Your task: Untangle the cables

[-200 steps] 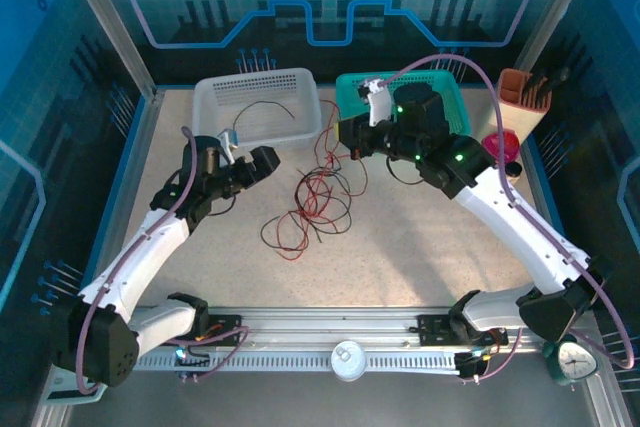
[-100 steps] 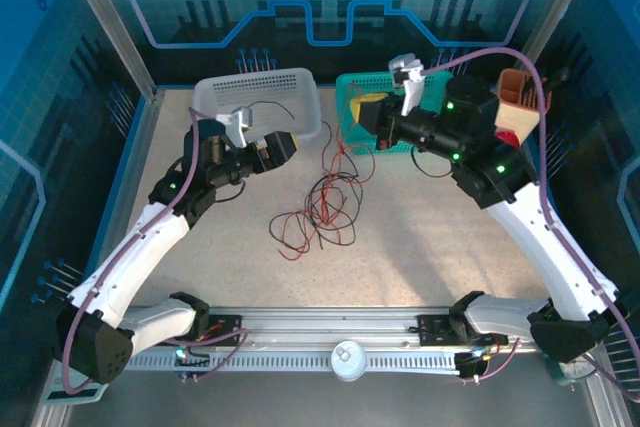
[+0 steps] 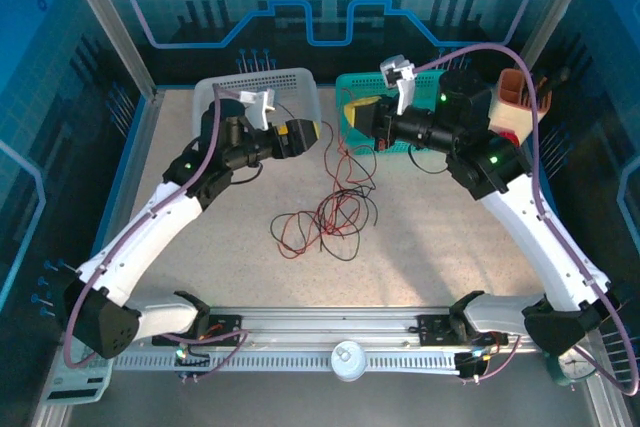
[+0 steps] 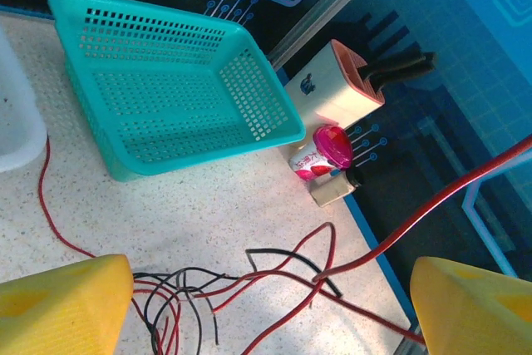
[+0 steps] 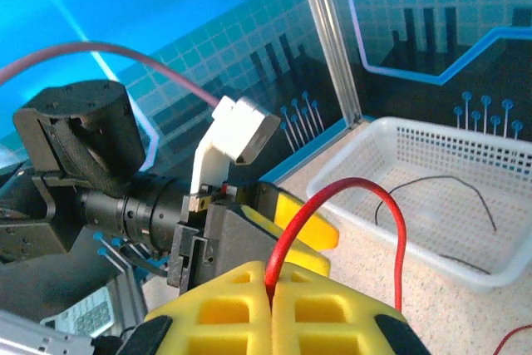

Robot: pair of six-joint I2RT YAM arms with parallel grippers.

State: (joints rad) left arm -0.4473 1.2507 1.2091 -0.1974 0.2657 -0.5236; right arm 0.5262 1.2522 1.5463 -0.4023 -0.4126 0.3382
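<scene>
Right fingers (yellow foam, blocky) are pressed together on a thin red cable. Left fingers are spread wide; loose red/black cables are looped on the speckled desk between them.

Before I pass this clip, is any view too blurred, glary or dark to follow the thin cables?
Top external: even light, blue cast throughout, cables thin but traceable. Left wrist: teal basket and cables sharp, yellow fingers of the left gripper slightly soft at the bottom corners. Right wrist: red cable crisp where the right gripper pinches it; no glare.
</scene>
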